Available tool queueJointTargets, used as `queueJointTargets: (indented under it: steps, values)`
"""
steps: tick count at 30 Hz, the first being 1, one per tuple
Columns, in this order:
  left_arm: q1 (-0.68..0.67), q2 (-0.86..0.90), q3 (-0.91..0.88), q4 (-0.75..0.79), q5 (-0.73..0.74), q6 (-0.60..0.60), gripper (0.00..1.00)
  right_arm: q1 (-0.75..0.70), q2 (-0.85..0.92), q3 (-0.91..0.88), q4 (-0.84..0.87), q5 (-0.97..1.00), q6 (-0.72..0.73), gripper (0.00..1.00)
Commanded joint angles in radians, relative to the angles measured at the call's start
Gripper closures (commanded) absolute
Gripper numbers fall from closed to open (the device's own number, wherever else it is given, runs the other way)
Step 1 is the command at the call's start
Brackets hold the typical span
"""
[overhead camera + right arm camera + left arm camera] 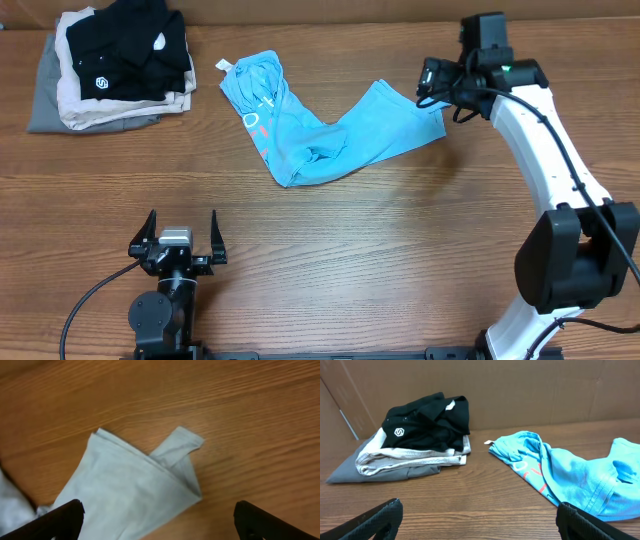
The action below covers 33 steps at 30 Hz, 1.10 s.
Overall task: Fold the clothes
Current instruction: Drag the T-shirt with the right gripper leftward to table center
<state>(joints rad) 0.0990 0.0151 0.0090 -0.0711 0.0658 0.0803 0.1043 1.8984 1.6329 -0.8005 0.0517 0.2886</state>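
Observation:
The clothes, a light sky-blue T-shirt [310, 125], lie crumpled in a bent shape at the back middle of the wooden table, with a white neck tag [223, 67] at the left end. In the left wrist view the T-shirt [570, 475] shows pink-red and white lettering. My right gripper [428, 85] hovers open over the shirt's right end. In its own view a folded corner of the T-shirt [125, 485] lies flat below the right gripper [159, 510], and nothing is held. My left gripper [183, 215] stands open at the front left, well short of the shirt, with bare wood between the jaws of the left gripper [480, 510].
A stack of folded garments [110, 70], black with a small white logo on top of beige and grey, sits at the back left corner. The left wrist view shows this stack [420, 435] in front of a brown cardboard wall [520, 390] behind the table.

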Motion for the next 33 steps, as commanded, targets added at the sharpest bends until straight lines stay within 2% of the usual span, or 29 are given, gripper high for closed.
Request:
queueJointTargets:
  steps: [1,9,22,24,30,33]
  values:
    - [0.006,-0.010,-0.004,-0.001,-0.011,-0.005,0.00,-0.016,-0.003,-0.097,0.061,-0.021,0.009,0.09]
    - [0.006,-0.010,-0.004,-0.001,-0.011,-0.005,0.00,-0.016,0.133,-0.125,0.120,-0.122,0.008,0.12]
    - [0.006,-0.010,-0.004,-0.001,-0.011,-0.005,0.00,-0.016,0.254,-0.125,0.137,-0.121,-0.008,0.21]
    - [0.006,-0.010,-0.004,-0.001,-0.011,-0.005,0.00,-0.016,0.257,-0.126,0.145,-0.119,-0.030,0.32]
    - [0.006,-0.010,-0.004,-0.001,-0.011,-0.005,0.00,-0.016,0.256,-0.126,0.127,-0.009,0.010,0.94]
    - [0.006,-0.010,-0.004,-0.001,-0.011,-0.005,0.00,-0.023,0.246,-0.106,0.060,0.086,0.096,0.96]
